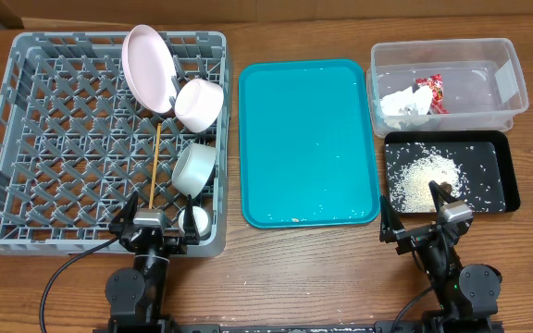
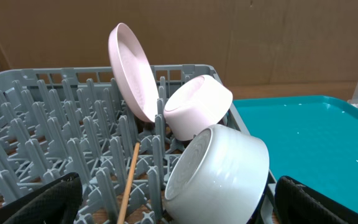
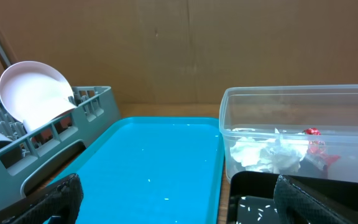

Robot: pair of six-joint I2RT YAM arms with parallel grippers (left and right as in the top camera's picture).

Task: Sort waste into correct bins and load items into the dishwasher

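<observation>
Left gripper [image 1: 155, 217] and right gripper [image 1: 413, 211] are both released and empty. The chopsticks [image 1: 154, 166] lie in the dish rack [image 1: 26, 139] just ahead of the left gripper, with their long axis pointing away from it.

Looks straight down on the whole counter [image 1: 248, 37] from overhead. From both wrists, faces low toward the back wall [image 2: 260, 37], sharing the teal tray [image 2: 303, 143] and plate [image 2: 132, 74].

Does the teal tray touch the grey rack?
Apart. The overhead view shows a strip of bare table between the tray and the rack along their facing sides.
</observation>
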